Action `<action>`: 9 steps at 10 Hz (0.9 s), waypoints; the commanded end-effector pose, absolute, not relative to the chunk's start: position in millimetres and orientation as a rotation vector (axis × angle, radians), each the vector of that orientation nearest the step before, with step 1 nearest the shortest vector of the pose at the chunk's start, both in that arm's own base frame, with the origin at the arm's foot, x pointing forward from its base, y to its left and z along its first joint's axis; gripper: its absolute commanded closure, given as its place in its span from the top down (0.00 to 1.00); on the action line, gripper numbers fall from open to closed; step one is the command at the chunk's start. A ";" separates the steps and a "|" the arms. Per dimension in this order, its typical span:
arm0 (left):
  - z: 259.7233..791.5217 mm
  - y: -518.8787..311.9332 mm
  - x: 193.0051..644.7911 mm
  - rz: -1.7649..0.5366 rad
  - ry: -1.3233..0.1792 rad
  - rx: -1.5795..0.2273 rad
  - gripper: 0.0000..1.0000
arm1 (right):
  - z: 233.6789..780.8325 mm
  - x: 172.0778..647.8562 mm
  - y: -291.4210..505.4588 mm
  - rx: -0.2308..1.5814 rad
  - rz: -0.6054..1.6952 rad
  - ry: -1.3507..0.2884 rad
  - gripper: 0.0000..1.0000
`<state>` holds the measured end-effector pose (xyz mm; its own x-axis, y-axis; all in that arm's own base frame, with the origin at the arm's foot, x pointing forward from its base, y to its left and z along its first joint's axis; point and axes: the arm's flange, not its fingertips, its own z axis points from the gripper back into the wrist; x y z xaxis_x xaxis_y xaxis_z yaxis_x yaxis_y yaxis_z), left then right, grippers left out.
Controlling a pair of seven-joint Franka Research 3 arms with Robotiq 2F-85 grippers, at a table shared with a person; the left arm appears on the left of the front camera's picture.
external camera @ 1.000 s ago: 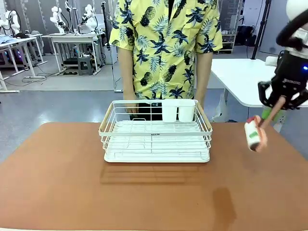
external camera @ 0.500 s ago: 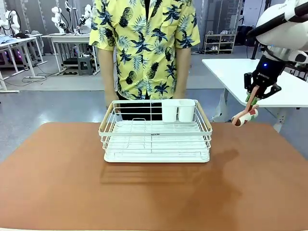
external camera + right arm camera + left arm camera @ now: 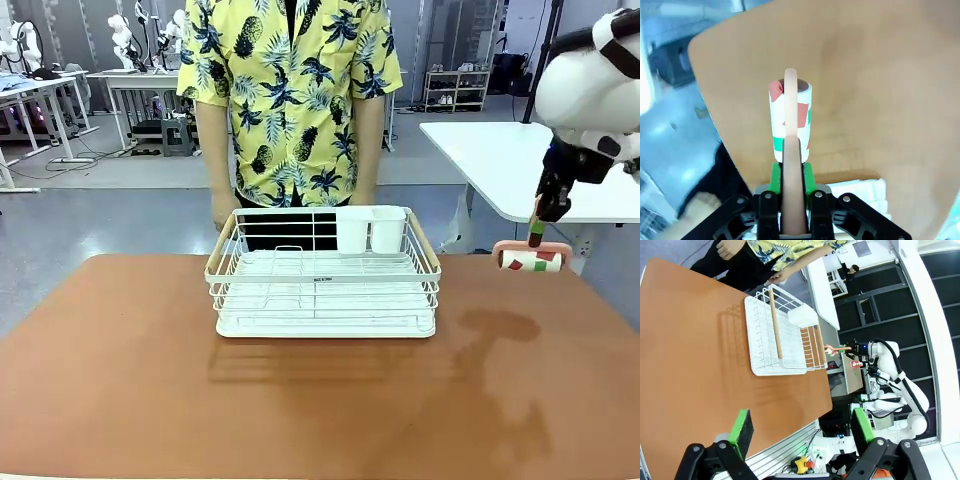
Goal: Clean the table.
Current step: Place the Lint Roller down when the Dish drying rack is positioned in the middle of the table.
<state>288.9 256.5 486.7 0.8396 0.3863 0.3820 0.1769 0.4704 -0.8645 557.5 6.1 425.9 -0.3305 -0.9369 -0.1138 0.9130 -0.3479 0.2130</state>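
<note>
1. The right gripper (image 3: 792, 187) is clamped on the pale wooden handle of a lint roller (image 3: 790, 117); in its wrist view the green pads press the handle from both sides and the handle runs straight out ahead of the fingers.
2. Just beyond the fingertips the handle ends at the roller's drum, a white cylinder with red and green patches, lying crosswise to the handle.
3. In the front view the same gripper (image 3: 540, 232) hangs down from the white arm at the right, with the lint roller (image 3: 533, 259) right under it, drum level, at the far right corner of the table (image 3: 150, 400). Whether the drum touches the top or sits just above it is hard to tell from here.
4. Under the roller in the wrist view lies the table's reddish-brown top (image 3: 880, 75), its rounded corner up and left of the drum.
5. Well to the gripper's left in the front view stands a white wire dish rack (image 3: 322, 275) on the far middle of the table, with two white cups in its back right corner.
6. Behind the rack a person in a yellow leaf-print shirt (image 3: 285, 95) stands at the far edge, arms down.
7. The left gripper (image 3: 800, 427) has its fingers spread wide apart with nothing between them, above the table's near edge, the rack (image 3: 782, 332) well ahead of it.
</note>
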 end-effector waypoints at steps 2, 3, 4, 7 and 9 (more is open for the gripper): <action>487.9 257.4 286.6 0.123 -0.609 -1.106 1.00 | 404.1 520.2 12.8 0.393 -2.019 -0.153 0.21; 487.9 257.4 286.6 0.123 -0.609 -1.106 1.00 | 397.0 517.6 11.1 0.392 -1.999 -0.151 0.21; 487.9 257.4 286.6 0.123 -0.609 -1.106 1.00 | 390.4 516.3 13.4 0.384 -1.937 -0.161 0.21; 487.9 257.4 286.6 0.123 -0.609 -1.106 1.00 | 381.9 519.8 14.2 0.376 -1.850 -0.152 0.21; 487.9 257.4 286.6 0.123 -0.609 -1.106 1.00 | 374.9 519.3 12.5 0.350 -1.815 -0.144 0.64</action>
